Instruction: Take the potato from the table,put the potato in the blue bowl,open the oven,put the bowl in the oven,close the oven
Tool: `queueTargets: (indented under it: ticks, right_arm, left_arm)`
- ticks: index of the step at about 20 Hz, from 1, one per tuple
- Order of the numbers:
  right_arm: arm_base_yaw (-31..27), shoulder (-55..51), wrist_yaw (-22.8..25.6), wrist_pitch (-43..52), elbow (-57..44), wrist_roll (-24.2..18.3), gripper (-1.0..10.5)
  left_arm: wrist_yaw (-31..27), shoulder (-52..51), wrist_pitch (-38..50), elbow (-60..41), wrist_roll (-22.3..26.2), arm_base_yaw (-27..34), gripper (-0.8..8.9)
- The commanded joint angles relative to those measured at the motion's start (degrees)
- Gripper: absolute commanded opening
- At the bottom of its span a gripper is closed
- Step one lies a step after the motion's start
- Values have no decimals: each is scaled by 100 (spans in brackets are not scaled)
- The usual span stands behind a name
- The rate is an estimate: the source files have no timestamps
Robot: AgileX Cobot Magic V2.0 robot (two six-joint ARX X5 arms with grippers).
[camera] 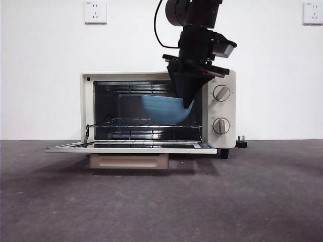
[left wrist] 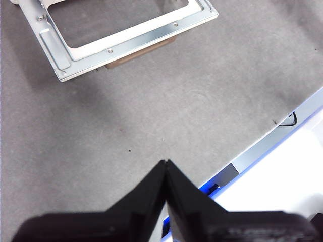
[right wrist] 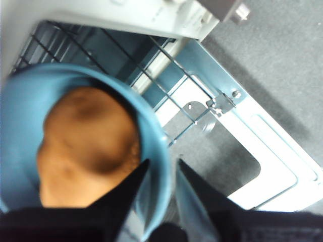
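The right gripper (right wrist: 161, 169), jaws opening around the rim, is letting go of the tilted bowl (camera: 164, 108) with the potato (right wrist: 86, 146) inside the open oven (camera: 88, 108), above its rack, while the left gripper (left wrist: 165, 164) is waiting, jaws closed, over the surface (left wrist: 151, 111).

Your right gripper (right wrist: 160, 174) reaches down from above into the oven's (camera: 88, 108) mouth — its jaws stand loose around the rim of the blue bowl (right wrist: 154, 151), one inside, one outside. Your left gripper (left wrist: 166, 166) hangs over the table (left wrist: 151, 111), jaws pressed together — holding nothing.
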Motion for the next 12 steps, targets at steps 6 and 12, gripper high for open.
queueTargets:
  ticks: [6,12]
  right_arm:
    - [11,111,-103,385,15,44,97]
    - [26,98,-129,352,17,-2,97]
  left_arm:
    - [-13,-11,26,4,59,-15,-6]
    - [-13,-11,4,4,59,-15,-6]
